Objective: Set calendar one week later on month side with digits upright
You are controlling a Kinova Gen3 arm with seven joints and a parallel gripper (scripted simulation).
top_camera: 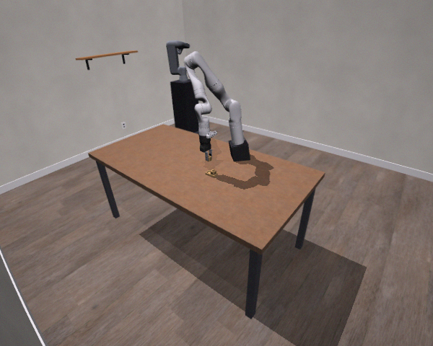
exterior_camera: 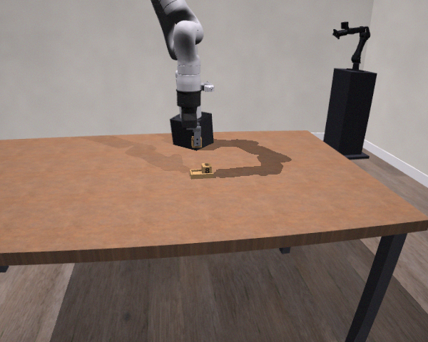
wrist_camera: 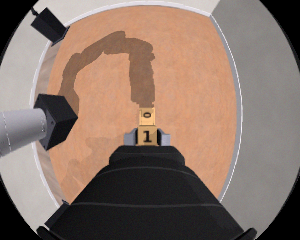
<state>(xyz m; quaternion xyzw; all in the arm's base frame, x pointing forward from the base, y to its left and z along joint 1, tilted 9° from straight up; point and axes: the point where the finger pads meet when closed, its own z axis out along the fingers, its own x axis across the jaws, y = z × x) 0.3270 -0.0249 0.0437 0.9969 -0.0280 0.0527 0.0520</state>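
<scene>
My gripper point(exterior_camera: 196, 141) is shut on a small wooden digit cube point(top_camera: 208, 155) and holds it in the air well above the table. In the wrist view the held cube point(wrist_camera: 146, 136) shows a 1 toward the camera. Below it the small wooden calendar tray point(exterior_camera: 201, 173) lies flat on the table, also seen from the top view point(top_camera: 211, 173). One cube point(exterior_camera: 206, 168) stands in the tray's right part and shows an 8 on its front. The tray's left slot is empty. In the wrist view the tray and its cube point(wrist_camera: 146, 116) lie just beyond the held cube.
The arm's black base block point(exterior_camera: 191, 130) stands on the table just behind the tray. A black pedestal with a camera arm point(exterior_camera: 349, 110) stands off the table at the right. A wall shelf point(top_camera: 106, 55) hangs far to the left.
</scene>
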